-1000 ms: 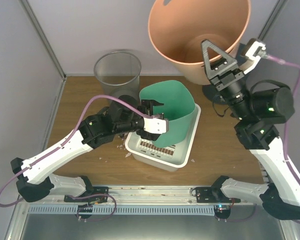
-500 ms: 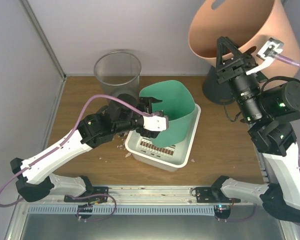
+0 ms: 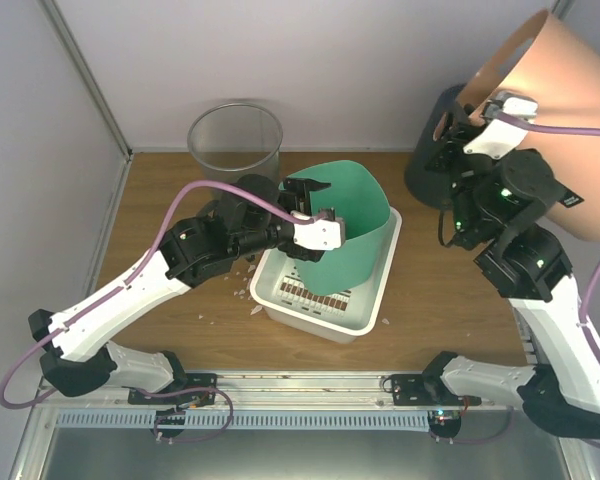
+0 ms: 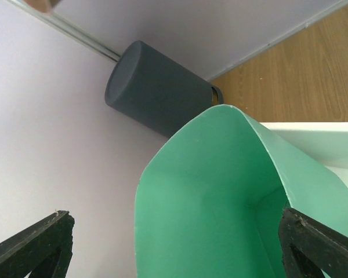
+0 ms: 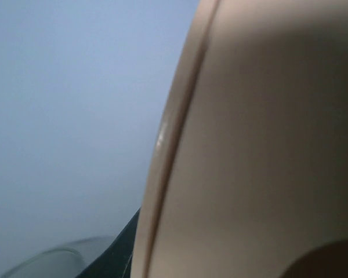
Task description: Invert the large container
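Nearest us, the white plastic tray (image 3: 318,320) sits on the wooden desk (image 3: 430,290). There are brownish bits on its floor, too small to make out, and pale crumbs are scattered just beside its left edge. Standing in the tray is the green bin (image 3: 352,228), smooth, thin-walled plastic with rounded corners, and its lower part shows inside the tray. The left pincer (image 3: 312,197) is released. The wrist view shows the two dark, rough-textured fingers (image 4: 32,243) spread wide at the bottom corners with the green rim between them, and I can't tell if either one touches it.

Further back on the left stands a round wire-mesh basket (image 3: 235,140), see-through and upright. Back right is a dark grey cylinder bin (image 3: 428,168), matte, partly blocked by the right arm.

Up top right is the big one: the peach-coloured bucket (image 3: 565,130) is off the desk, tipped over on its side and cut off by the frame edge. The right pincer (image 3: 452,130) is clamped on the bucket's rim, but its fingers are mostly hidden. The right wrist view is a blurred close-up of curved peach wall and rim, with part of one dark finger to be seen at the bottom.
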You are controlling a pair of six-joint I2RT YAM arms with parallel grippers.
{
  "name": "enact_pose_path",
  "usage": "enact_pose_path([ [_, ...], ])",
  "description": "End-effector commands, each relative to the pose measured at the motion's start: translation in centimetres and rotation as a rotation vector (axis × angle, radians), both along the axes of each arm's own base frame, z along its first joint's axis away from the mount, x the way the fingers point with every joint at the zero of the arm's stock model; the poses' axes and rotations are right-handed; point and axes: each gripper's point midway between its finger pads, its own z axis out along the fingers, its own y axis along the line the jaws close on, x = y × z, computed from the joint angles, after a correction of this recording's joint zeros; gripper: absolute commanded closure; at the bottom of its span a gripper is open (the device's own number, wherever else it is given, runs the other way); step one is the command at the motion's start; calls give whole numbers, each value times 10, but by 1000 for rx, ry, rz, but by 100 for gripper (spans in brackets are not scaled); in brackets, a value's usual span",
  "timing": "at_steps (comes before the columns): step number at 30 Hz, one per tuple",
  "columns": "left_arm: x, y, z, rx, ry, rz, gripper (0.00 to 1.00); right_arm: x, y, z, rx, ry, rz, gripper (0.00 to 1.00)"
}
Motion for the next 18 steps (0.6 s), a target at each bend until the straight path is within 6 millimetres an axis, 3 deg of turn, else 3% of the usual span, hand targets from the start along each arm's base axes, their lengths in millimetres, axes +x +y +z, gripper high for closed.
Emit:
enact_pose_path([
  [1, 3, -3, 7, -8, -39, 5, 5, 19, -15, -43, -192, 166, -204, 99],
  [8, 5, -2, 22, -28, -73, 13, 4, 41, -25, -113, -332, 372, -359, 99],
  [14, 6, -2, 24, -28, -78, 10, 4, 57, -48, -195, -377, 592, -428, 99],
  [18, 6, -1, 28, -27, -85, 5, 6, 60, -66, -239, -351, 712, -472, 99],
])
